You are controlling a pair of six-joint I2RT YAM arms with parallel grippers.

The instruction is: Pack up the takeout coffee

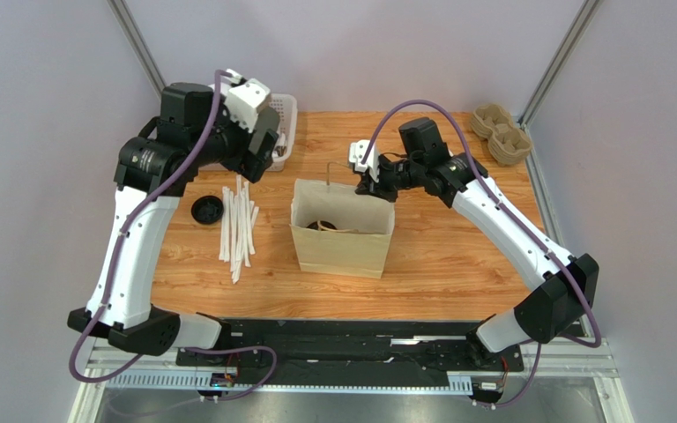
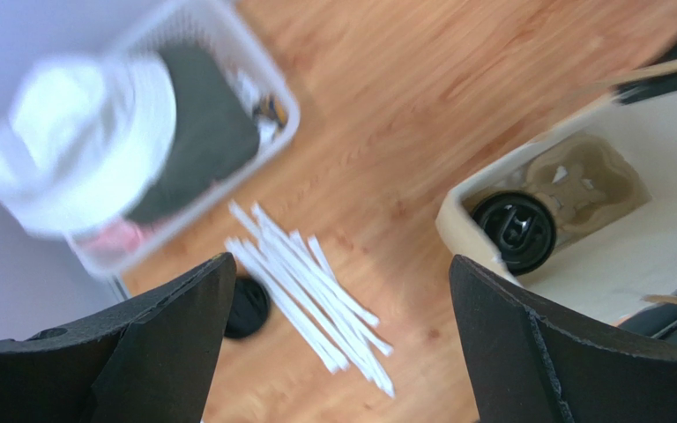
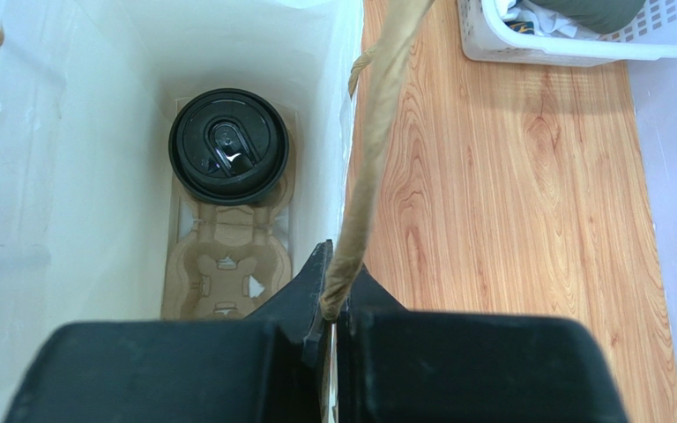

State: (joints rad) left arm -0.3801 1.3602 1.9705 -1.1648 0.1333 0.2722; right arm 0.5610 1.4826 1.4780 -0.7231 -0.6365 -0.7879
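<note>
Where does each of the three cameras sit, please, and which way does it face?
Top external: above and behind the bases, looking down on the table and paper bag; the left arm and right arm show.
Left wrist: on the raised left arm, looking down at straws, basket and bag; open left jaws at the bottom.
Right wrist: above the bag, looking straight in; shut right jaws pinch its handle.
Shared: both wrist views show the takeout coffee in the bag.
</note>
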